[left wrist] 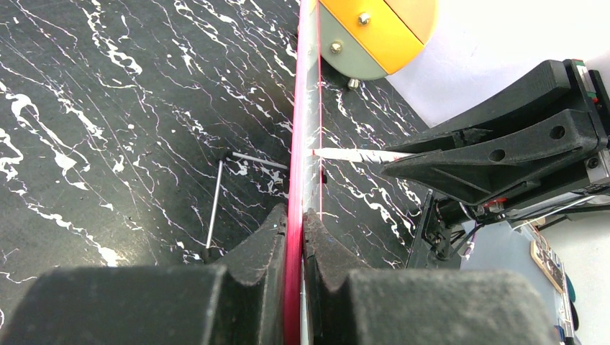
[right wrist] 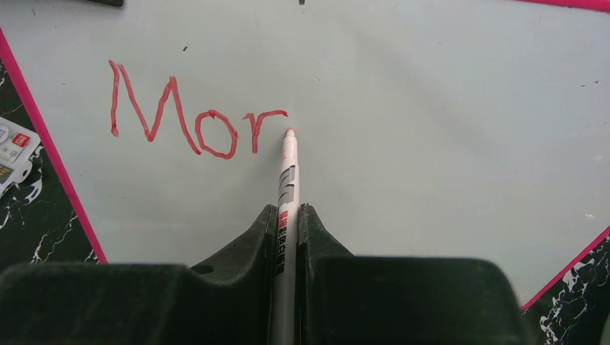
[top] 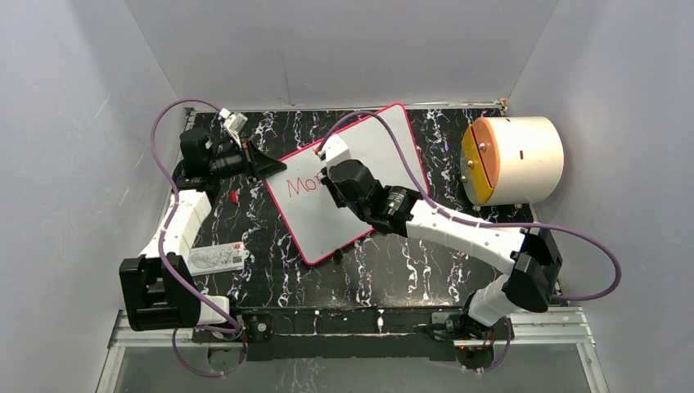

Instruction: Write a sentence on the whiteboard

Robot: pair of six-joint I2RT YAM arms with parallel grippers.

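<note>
White links (top: pixel 184 217), black joints (top: pixel 532 274), black wedge-shaped end effectors (left wrist: pixel 295 224) (right wrist: pixel 288 215), looping purple cables (top: pixel 591 246).

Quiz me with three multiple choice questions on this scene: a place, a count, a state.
1. Where on the whiteboard is the marker tip?
A) just right of the red writing
B) on the pink rim
C) in a corner
2. How many letters of the sentence are written?
A) one
B) three
C) six
3. The left gripper is:
A) open
B) shut on the whiteboard's edge
C) holding a marker
Answers: 1 A, the tip sits beside the "r"; 2 B, it reads "Mor"; 3 B, it pinches the pink rim.
</note>
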